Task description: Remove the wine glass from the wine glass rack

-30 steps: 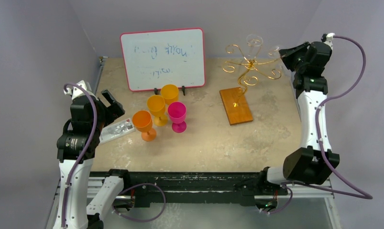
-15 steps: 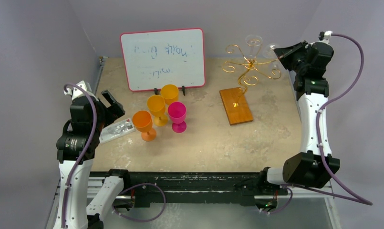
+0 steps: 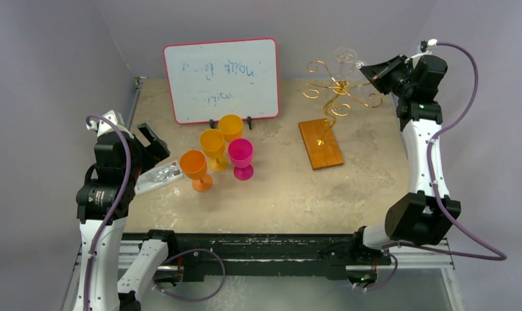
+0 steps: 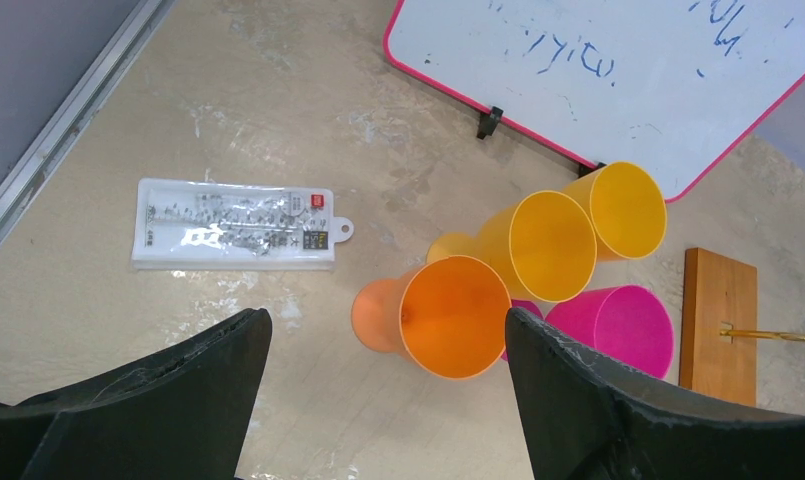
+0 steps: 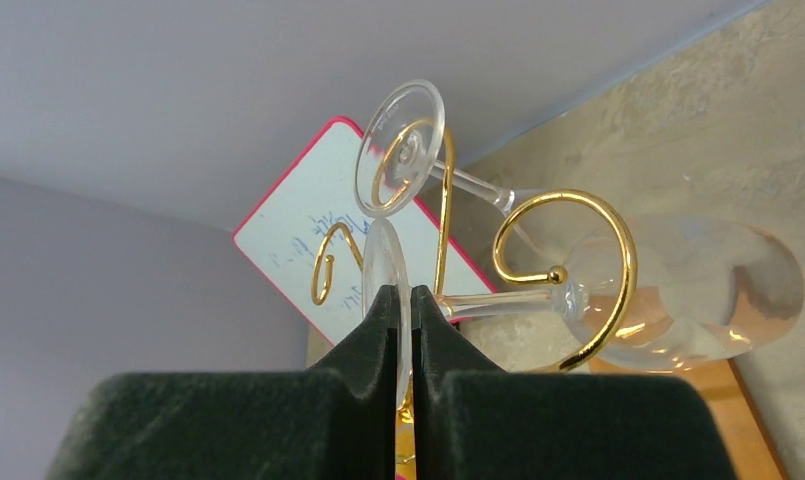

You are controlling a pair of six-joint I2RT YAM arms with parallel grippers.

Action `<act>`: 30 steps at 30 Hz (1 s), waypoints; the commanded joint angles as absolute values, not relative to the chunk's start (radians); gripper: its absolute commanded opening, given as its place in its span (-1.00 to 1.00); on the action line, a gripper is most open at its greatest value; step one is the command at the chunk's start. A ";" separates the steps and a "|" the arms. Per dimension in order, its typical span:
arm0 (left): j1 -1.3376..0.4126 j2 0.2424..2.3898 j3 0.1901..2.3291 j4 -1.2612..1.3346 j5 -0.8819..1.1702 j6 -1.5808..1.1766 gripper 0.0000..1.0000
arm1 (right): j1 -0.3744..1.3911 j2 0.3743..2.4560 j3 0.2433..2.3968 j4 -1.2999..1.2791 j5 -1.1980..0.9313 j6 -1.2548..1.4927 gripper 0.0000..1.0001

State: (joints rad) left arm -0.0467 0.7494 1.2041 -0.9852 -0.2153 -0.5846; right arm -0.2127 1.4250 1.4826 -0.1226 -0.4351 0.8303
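Note:
The wine glass rack (image 3: 339, 91), gold wire scrolls on a thin stem, stands on an orange-brown wooden base (image 3: 321, 144) at the back right. Two clear wine glasses hang on it. My right gripper (image 3: 369, 69) is up at the rack's right side, shut on the round foot of one wine glass (image 5: 386, 262). That glass's stem runs right through a gold scroll (image 5: 578, 268) to its bowl (image 5: 708, 290). The second glass's foot (image 5: 399, 150) shows just above. My left gripper (image 4: 388, 335) is open and empty over the table's left side.
A red-framed whiteboard (image 3: 221, 79) stands at the back. Two yellow cups, an orange cup (image 3: 194, 166) and a pink cup (image 3: 240, 154) cluster mid-table. A flat clear packet (image 3: 159, 175) lies at the left, near my left gripper.
My right gripper has moved left along the rack's right side, still pinching the glass foot. The left arm has not moved.

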 commanded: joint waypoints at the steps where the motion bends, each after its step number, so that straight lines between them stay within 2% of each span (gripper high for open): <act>1: -0.043 0.741 1.207 -0.965 -0.207 -0.599 0.73 | -0.216 1.449 1.561 -0.030 -0.541 0.834 -1.00; 24: -0.043 0.752 1.200 -0.950 -0.194 -0.610 0.73 | -0.216 1.487 1.641 0.020 -0.435 0.847 -1.00; 30: -0.043 0.752 1.197 -0.943 -0.184 -0.605 0.73 | -0.217 1.505 1.612 0.059 -0.502 0.874 -1.00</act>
